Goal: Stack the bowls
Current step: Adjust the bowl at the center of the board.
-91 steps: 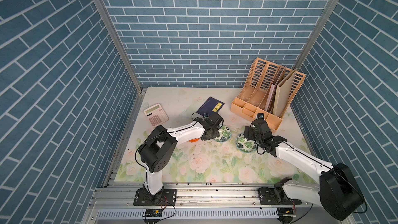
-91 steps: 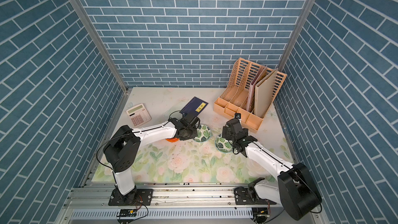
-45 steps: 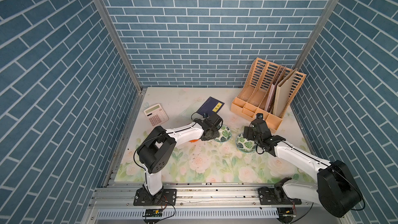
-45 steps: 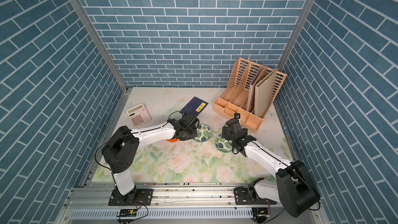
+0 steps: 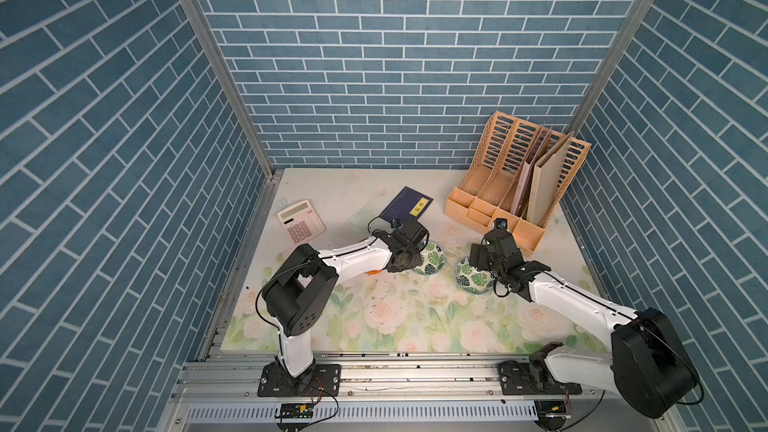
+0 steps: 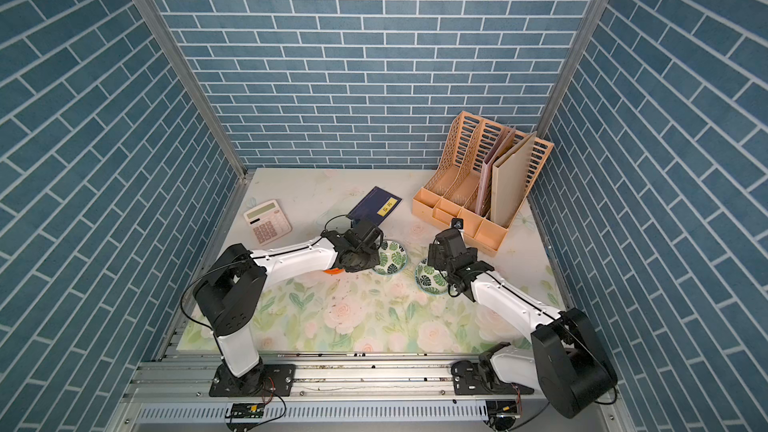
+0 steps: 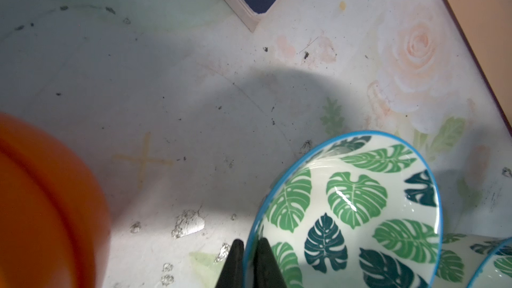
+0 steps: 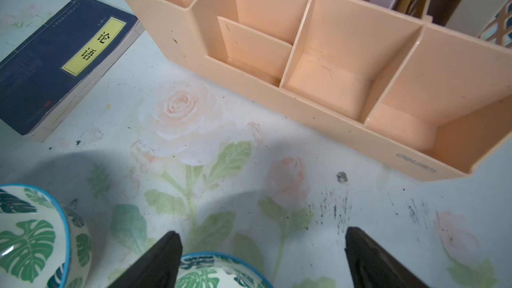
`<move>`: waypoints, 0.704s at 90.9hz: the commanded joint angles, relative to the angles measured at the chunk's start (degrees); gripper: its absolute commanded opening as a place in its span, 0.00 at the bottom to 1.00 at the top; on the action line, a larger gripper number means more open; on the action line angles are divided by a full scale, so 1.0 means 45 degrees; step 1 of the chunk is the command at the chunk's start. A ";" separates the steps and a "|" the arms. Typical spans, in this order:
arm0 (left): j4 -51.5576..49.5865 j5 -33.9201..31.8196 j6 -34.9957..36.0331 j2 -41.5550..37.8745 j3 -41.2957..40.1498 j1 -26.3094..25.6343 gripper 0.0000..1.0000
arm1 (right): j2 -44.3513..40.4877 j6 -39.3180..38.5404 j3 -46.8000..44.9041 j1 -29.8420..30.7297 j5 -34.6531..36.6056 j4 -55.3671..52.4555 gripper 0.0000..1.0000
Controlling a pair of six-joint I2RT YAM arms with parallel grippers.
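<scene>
Two white leaf-print bowls with blue rims sit mid-table. My left gripper [image 7: 250,246] is shut on the rim of the left bowl [image 5: 433,263] [image 7: 357,211], with one finger inside and one outside. That bowl looks tilted in the left wrist view. The other leaf-print bowl [image 5: 471,281] [image 8: 219,271] lies just below and between the fingers of my right gripper [image 8: 261,234], which stands wide open and holds nothing. An orange bowl [image 7: 41,203] [image 6: 332,271] sits beside the left arm, mostly hidden under it in both top views.
A dark blue book [image 5: 407,205] lies behind the bowls and a calculator [image 5: 301,222] at the far left. A peach desk organizer [image 5: 515,193] with folders stands at the back right, close behind the right gripper. Brick walls enclose three sides.
The left jaws have finished closing on the bowl's rim. The right arm has edged slightly toward its bowl.
</scene>
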 commanded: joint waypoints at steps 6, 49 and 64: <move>-0.1114 -0.0333 0.0350 -0.0090 -0.0439 0.0072 0.13 | 0.0160 -0.0308 0.0078 0.0036 -0.0042 0.0204 0.96; -0.1125 -0.0379 0.0422 -0.0143 -0.0128 0.0072 0.41 | 0.0196 -0.0401 0.0189 0.0040 -0.0023 0.0138 0.96; -0.1286 -0.0526 0.0504 -0.0563 0.0184 0.0072 0.48 | 0.0208 -0.0444 0.0210 0.0024 -0.0008 0.0104 0.96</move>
